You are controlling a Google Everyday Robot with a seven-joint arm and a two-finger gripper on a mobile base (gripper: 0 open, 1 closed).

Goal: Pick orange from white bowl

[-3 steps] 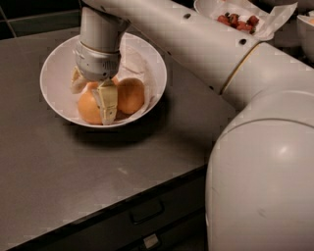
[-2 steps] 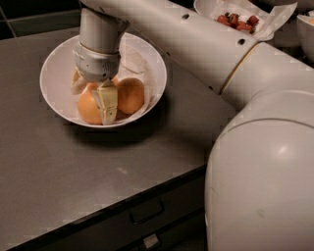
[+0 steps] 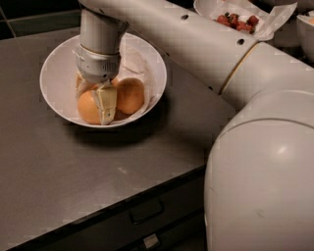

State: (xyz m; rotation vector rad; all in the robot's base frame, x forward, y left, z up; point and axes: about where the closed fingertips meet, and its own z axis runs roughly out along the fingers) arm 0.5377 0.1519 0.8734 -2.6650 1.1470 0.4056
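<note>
The white bowl [image 3: 56,73] stands on the dark counter at the upper left, lined with crumpled white paper. Three oranges show in it. My gripper [image 3: 94,102] reaches down into the bowl from above. Its fingers [image 3: 106,104] stand on either side of the left orange [image 3: 87,109] and are closing on it. The orange rests in the bowl. A second orange [image 3: 130,95] lies just right of the near finger, touching it. The wrist hides the middle of the bowl, and a third orange is partly hidden.
My white arm [image 3: 206,46] crosses from the upper middle to the big shoulder at the lower right. A second white bowl [image 3: 206,9] with red berries stands at the back right. The counter's front edge runs above a drawer handle [image 3: 144,211].
</note>
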